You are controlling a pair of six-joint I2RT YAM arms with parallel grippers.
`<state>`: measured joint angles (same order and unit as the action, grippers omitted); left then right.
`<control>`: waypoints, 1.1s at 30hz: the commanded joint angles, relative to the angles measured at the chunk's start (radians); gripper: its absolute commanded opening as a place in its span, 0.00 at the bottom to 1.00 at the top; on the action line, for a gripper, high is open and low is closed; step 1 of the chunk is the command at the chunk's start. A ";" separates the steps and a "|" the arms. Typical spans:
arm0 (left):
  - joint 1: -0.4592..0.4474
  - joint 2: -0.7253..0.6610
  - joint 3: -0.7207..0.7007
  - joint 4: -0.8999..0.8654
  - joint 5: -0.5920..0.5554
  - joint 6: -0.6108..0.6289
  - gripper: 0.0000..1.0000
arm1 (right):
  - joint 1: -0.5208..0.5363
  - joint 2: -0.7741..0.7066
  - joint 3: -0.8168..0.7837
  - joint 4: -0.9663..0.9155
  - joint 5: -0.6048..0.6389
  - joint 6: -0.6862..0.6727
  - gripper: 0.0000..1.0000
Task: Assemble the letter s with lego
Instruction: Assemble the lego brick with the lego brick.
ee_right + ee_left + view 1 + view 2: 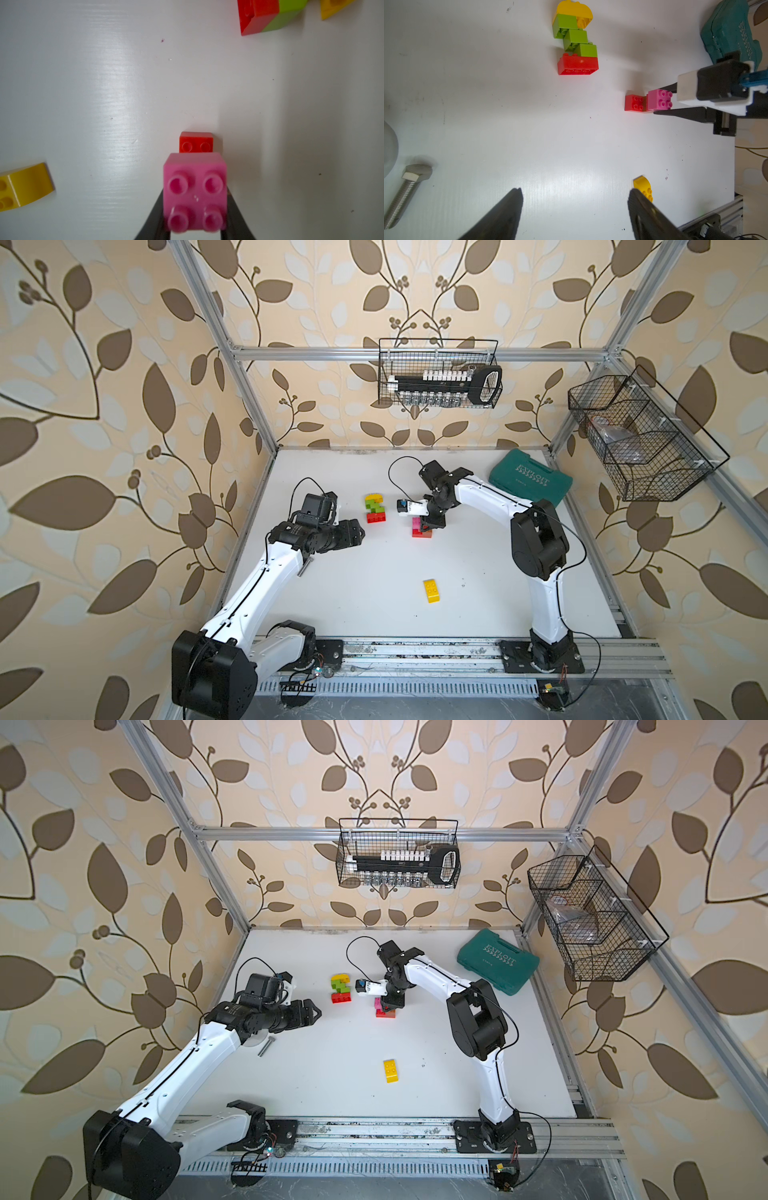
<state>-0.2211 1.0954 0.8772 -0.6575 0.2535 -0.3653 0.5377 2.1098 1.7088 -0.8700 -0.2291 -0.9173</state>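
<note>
Robot lab: wallpapered aluminium-frame cell point(311, 352)

Pink brick point(195, 193) in my right gripper point(195, 207): glossy smooth plastic. Table point(104, 83): white, semi-gloss, fine ribbing. Bolt point(404, 187): dull threaded metal.

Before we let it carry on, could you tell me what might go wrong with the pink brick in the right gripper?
The right gripper is shut on the pink brick by the red brick; nothing braces the red one, so pressing down may slide or tip it. The left gripper hangs open, apart from both, so it cannot steady them. The assembled stack lies nearby and could get knocked.
</note>
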 commanded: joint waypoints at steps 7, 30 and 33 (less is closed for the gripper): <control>0.008 -0.003 0.000 0.006 -0.012 0.025 0.82 | -0.024 -0.057 -0.136 0.078 -0.025 0.054 0.05; 0.009 -0.009 -0.001 0.002 -0.020 0.024 0.82 | -0.066 -0.113 -0.304 0.189 -0.080 0.004 0.03; 0.009 -0.008 0.000 0.002 -0.023 0.025 0.82 | -0.065 -0.103 -0.290 0.175 -0.097 -0.007 0.03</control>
<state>-0.2211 1.0954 0.8772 -0.6579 0.2508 -0.3649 0.4763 1.9537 1.4200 -0.6071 -0.3241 -0.8917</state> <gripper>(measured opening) 0.822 0.291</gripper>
